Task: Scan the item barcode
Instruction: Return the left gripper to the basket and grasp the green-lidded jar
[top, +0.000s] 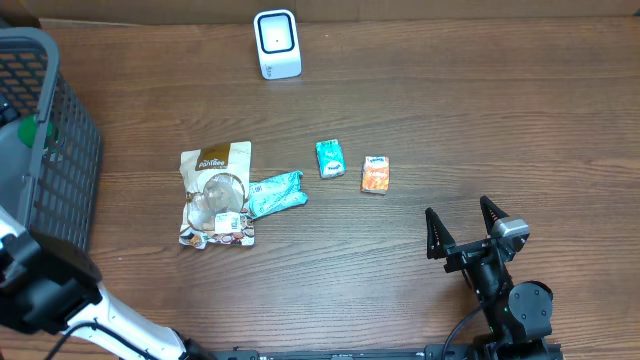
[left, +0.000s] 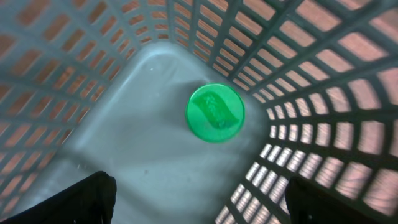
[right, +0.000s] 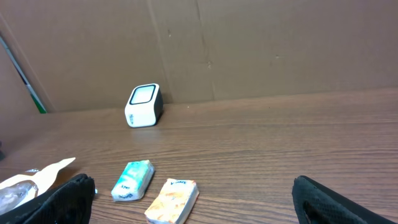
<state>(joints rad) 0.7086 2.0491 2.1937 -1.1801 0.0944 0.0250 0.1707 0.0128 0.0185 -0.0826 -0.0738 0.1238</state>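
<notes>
Overhead: the white scanner (top: 277, 44) stands at the far edge of the table (top: 450, 110). Four items lie mid-table, all well apart from the scanner: a brown pouch (top: 215, 195) touching a teal wrapper (top: 275, 193), then a teal box (top: 330, 158) with an orange box (top: 375, 174) just beside it. A grey basket (top: 45, 60) sits at the left edge. The right gripper (top: 456, 206) hovers near the front edge, its jaws spread wide with nothing between them.

I judge the two boxes light and stiff, best pinched across their narrow sides. The pouch and wrapper look soft, crinkly and likely slippery, so a grip on a sealed edge seems safer. The pouch carries a printed word, too small to read.

Left wrist: the left gripper (left: 199, 184) hangs inside the basket with its fingers (left: 81, 199) far apart and empty. Below it, on the basket floor, sits a round green lid (left: 215, 114); its marking is blurred.

Right wrist: the scanner stands before a cardboard wall (right: 249, 43). The teal box (right: 132, 180) and the orange box (right: 172, 200) lie nearest. Their logos cannot be made out, and no barcode shows on either.
</notes>
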